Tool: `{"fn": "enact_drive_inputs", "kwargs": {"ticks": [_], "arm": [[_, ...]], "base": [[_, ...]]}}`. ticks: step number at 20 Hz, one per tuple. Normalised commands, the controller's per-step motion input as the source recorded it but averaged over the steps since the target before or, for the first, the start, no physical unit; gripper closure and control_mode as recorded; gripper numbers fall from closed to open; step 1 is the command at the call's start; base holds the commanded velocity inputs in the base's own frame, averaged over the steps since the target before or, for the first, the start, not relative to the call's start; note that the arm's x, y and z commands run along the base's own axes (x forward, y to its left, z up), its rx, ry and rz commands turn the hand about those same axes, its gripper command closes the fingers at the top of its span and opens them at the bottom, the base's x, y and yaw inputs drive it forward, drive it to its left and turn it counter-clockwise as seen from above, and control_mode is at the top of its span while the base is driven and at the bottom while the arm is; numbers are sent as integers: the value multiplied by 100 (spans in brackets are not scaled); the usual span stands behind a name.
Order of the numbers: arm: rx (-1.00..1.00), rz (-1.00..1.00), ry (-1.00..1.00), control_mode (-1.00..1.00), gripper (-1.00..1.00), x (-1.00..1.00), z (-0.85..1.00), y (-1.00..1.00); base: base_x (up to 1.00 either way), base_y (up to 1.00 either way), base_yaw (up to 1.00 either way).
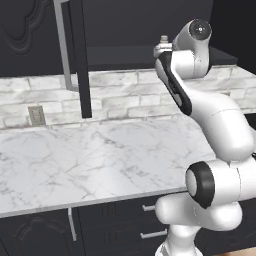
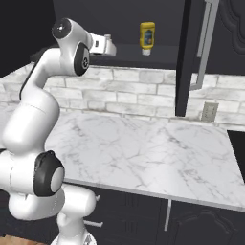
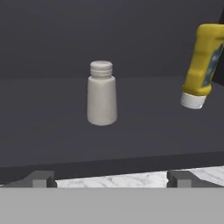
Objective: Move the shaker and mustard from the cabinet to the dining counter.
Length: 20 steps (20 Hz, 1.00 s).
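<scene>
Shaker (image 3: 101, 94) stands beyond the spread claw (image 3: 112, 178).

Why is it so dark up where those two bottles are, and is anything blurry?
Hand view: the shaker and mustard stand out pale against the dim cabinet interior, edges slightly soft. Right base view: the mustard is small but bright on its dark shelf. Left base view: the marble worktop is evenly lit, without glare.
</scene>
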Motion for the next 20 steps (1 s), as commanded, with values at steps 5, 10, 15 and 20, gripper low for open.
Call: {"fn": "enact_drive_inputs", "kwargs": {"ticks": [5, 10, 15, 20], "arm": [[0, 0, 0, -100, -100, 39, 0, 0], [0, 0, 3, -100, -100, 42, 0, 1], [0, 0, 4, -100, -100, 42, 0, 0], [0, 0, 3, -100, -100, 43, 0, 0]], "base": [[0, 0, 0], [0, 0, 0], [0, 0, 0], [0, 0, 0]]}}
